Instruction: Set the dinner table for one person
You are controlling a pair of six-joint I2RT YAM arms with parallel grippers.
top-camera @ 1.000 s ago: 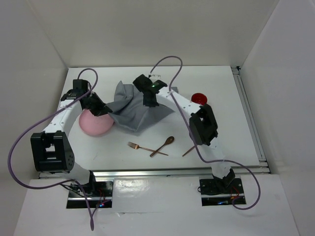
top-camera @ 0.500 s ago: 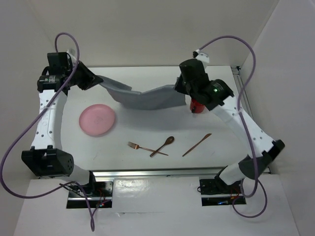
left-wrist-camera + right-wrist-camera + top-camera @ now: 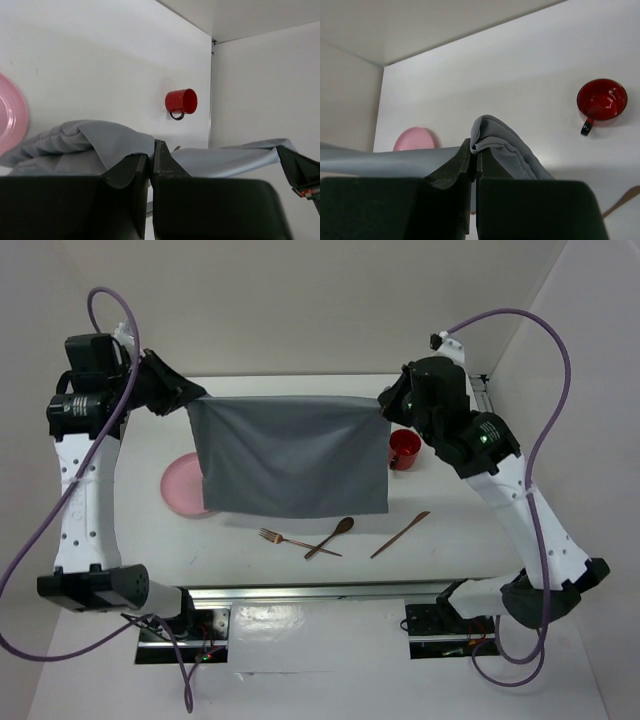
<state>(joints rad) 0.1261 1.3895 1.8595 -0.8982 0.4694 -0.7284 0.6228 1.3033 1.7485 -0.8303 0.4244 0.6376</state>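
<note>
A grey cloth (image 3: 290, 455) hangs stretched flat between both grippers above the white dinner table (image 3: 470, 510). My left gripper (image 3: 190, 398) is shut on its upper left corner (image 3: 115, 145). My right gripper (image 3: 385, 405) is shut on its upper right corner (image 3: 495, 137). A pink plate (image 3: 178, 485) lies at the left, partly hidden behind the cloth; it also shows in the left wrist view (image 3: 10, 120) and in the right wrist view (image 3: 415, 139). A red mug (image 3: 404, 448) stands right of the cloth, seen too in the left wrist view (image 3: 181, 102) and the right wrist view (image 3: 601, 100).
A copper fork (image 3: 290, 539) and spoon (image 3: 332, 536) lie crossed near the table's front, with a copper knife (image 3: 400, 534) to their right. A metal rail (image 3: 510, 490) runs along the right edge and another along the front. White walls enclose the table.
Both grippers have lifted and pulled apart, so the crumpled, sagging cloth now hangs taut and flat. It now covers part of the pink plate. Cutlery and mug have not moved.
</note>
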